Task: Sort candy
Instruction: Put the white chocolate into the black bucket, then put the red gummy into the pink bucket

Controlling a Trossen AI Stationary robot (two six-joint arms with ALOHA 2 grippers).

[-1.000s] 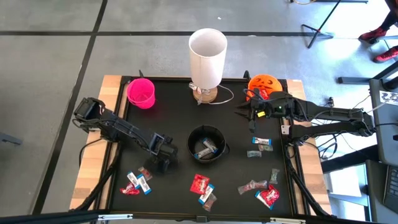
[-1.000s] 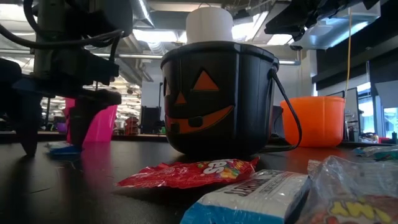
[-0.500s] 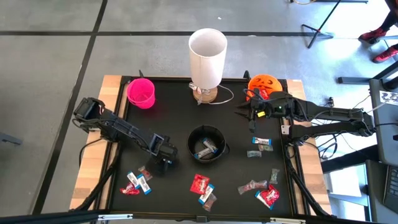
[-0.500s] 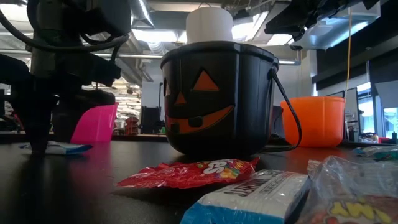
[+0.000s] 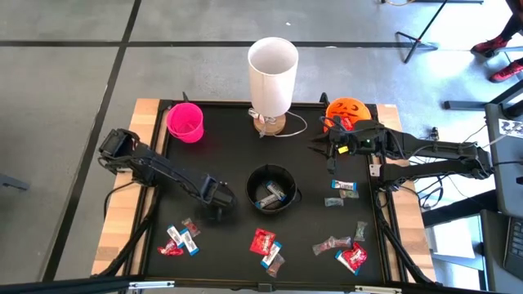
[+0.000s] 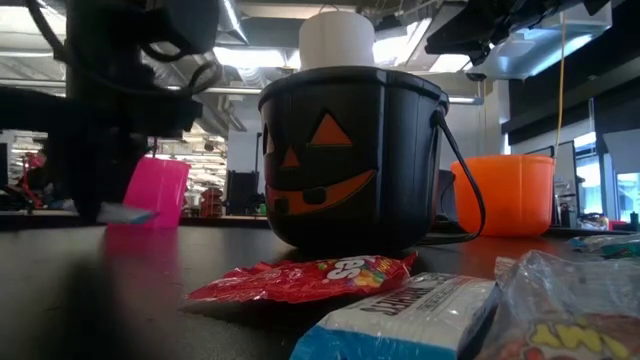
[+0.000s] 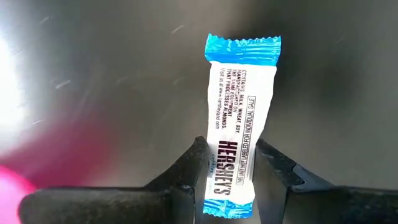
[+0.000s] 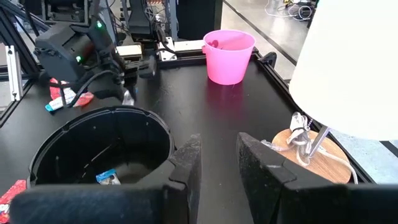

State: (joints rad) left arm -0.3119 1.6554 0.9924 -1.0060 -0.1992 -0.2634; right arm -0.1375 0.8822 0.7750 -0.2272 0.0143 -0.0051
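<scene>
- The left pincer (image 7: 228, 167) is clenched on a mini bar (image 7: 235, 149), its dark fingers pressing either side of the flat white wrapper with crimped bright-blue ends; the bar hangs lifted just above the table's matte black surface (image 5: 229, 147).
- In the high view that pincer (image 5: 217, 198) sits left of the black pumpkin bucket (image 5: 270, 188), a round glossy plastic pail with an orange face cut-out on its side and a few wrapped pieces inside.
- The right pincer (image 8: 217, 160) hovers beside the orange pumpkin bucket (image 5: 346, 110) at the table's far right, its blunt dark fingers held slightly apart with nothing between them.
- The rest of the candy lies loose along the near part of the table: a small cluster of red and blue-white pieces (image 5: 178, 238) at the left, a crinkly red packet (image 5: 262, 240) in the middle, more shiny wrappers (image 5: 351, 256) at the right.
- A smooth pink cup (image 5: 185, 122) stands at the far left corner.
- A tall white cylindrical lamp shade (image 5: 272, 75) on a round wooden base stands at the far edge.
</scene>
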